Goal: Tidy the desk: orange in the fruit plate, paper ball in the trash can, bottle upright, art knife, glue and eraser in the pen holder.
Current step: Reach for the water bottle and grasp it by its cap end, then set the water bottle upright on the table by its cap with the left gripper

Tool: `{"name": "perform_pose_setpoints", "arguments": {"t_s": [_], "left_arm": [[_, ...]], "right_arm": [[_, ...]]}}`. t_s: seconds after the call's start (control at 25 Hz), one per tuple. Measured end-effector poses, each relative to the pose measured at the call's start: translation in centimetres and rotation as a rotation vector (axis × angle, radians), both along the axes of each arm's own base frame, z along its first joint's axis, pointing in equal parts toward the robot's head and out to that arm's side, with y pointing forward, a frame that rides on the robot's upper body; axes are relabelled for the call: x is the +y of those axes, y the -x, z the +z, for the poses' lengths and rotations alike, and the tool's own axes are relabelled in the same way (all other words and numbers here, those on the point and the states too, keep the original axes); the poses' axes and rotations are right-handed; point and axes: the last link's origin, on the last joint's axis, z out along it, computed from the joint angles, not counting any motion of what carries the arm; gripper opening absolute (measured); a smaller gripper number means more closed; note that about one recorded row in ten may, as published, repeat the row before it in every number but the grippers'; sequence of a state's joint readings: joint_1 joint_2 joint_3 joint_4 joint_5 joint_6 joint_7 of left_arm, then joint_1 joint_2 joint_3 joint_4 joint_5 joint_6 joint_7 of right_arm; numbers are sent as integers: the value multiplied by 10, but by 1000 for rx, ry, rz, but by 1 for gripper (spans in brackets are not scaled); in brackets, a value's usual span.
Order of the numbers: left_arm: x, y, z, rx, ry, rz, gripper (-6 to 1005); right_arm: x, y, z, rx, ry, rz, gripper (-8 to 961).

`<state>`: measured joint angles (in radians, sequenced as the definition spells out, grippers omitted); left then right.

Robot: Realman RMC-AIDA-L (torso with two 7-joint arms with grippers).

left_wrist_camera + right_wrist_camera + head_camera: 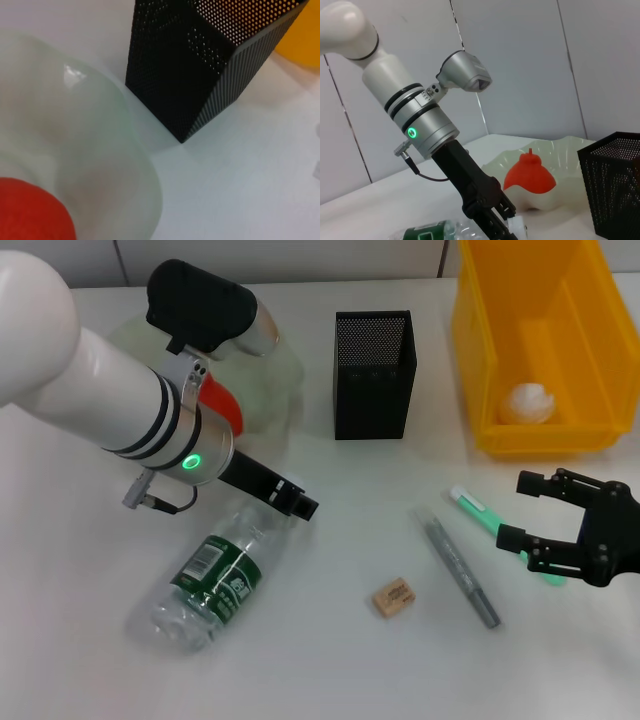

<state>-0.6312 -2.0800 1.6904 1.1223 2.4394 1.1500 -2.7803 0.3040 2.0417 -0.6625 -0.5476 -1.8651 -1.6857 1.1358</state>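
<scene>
While lying label-up at lower left, bottle, print unreadable, met at its white cap by left gripper, fingers' state unclear. Lower right: right gripper spread above glue. Faintly printed eraser, centre.

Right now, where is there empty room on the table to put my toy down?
Bare patches: the near edge in front of the eraser, and between the bottle and eraser. It's crowded around the glue, art knife and right gripper.

Bottle lies flat; orange sits in fruit plate.
</scene>
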Motion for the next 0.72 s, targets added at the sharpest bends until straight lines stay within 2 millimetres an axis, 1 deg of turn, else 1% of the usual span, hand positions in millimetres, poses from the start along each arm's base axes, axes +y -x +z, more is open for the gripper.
{"name": "perform_pose_setpoints", "arguments": {"t_s": [0.04, 0.12, 0.24, 0.36, 0.4, 0.44, 0.56, 0.64, 0.72], "left_arm": [[0, 0, 0, 0, -1, -1, 824], [-1, 1, -1, 3, 0, -5, 648], [-4, -1, -2, 5, 5, -26, 547], [-9, -6, 1, -6, 11, -86, 446], [-16, -11, 8, -26, 4, -143, 448], [-16, -11, 8, -26, 4, -143, 450], [-27, -16, 21, -68, -16, -209, 455], [-33, -20, 33, -127, -35, -246, 459], [-38, -18, 46, -197, -65, -263, 462]], "right_arm": [[0, 0, 0, 0, -1, -1, 818], [0, -1, 0, -3, -3, -5, 818], [0, -2, 0, -6, -4, -10, 818], [0, -2, -1, -6, -3, -12, 818], [0, -2, -1, -6, -3, -12, 818], [-1, -2, -1, -6, -3, -12, 818], [-1, -3, -1, -5, -3, -14, 818], [-1, -3, 0, -1, -7, -17, 818], [-1, -2, -1, 7, -12, -24, 818]]}}
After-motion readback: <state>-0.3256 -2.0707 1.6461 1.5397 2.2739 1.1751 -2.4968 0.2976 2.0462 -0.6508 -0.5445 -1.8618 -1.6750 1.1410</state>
